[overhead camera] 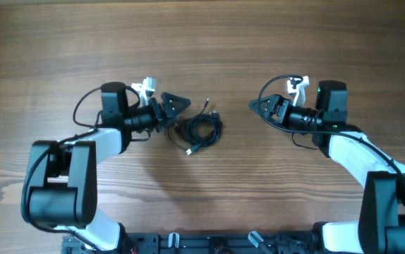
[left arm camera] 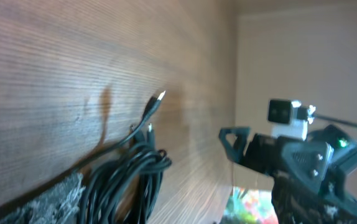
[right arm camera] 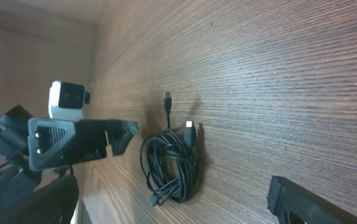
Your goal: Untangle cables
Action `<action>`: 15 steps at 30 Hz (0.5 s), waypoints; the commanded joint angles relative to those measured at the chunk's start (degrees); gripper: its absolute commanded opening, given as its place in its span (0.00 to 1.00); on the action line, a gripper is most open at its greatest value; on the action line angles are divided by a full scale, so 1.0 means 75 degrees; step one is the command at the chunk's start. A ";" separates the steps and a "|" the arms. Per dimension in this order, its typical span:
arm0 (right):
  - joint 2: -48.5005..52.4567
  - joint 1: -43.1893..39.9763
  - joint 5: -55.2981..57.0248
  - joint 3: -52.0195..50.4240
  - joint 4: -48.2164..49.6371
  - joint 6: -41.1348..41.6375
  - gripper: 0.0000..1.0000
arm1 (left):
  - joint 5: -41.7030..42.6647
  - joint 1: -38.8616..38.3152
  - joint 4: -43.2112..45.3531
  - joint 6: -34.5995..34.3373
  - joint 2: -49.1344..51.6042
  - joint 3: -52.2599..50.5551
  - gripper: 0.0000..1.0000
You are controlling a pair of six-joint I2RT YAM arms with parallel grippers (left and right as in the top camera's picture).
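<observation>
flanking coiled cables [overhead camera: 201,130] on table [overhead camera: 202,42]: left gripper [overhead camera: 178,104] just beside, right gripper [overhead camera: 257,107] farther off. both gaping wide, holding nothing; probably poised to grab separate strands.

This looks like a robotics lab bench to me: a wood-grain surface [overhead camera: 209,42], my left arm [overhead camera: 58,176] and right arm [overhead camera: 393,190] rising from a black rail [overhead camera: 209,243] at the surface's near edge, and a plain pale wall [left arm camera: 303,56] beyond the surface.

brown wood-grain desk [overhead camera: 202,42] with one bundle on it
thin black cables [overhead camera: 201,132], loosely coiled with small plug ends sticking out, lie flat near the desk's middle.
</observation>
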 commanded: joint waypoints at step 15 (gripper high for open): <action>-0.0003 -0.0003 0.0213 0.0000 -0.0044 0.0099 1.00 | -0.6758 -0.3206 -0.4199 0.0915 -0.0169 0.1189 0.45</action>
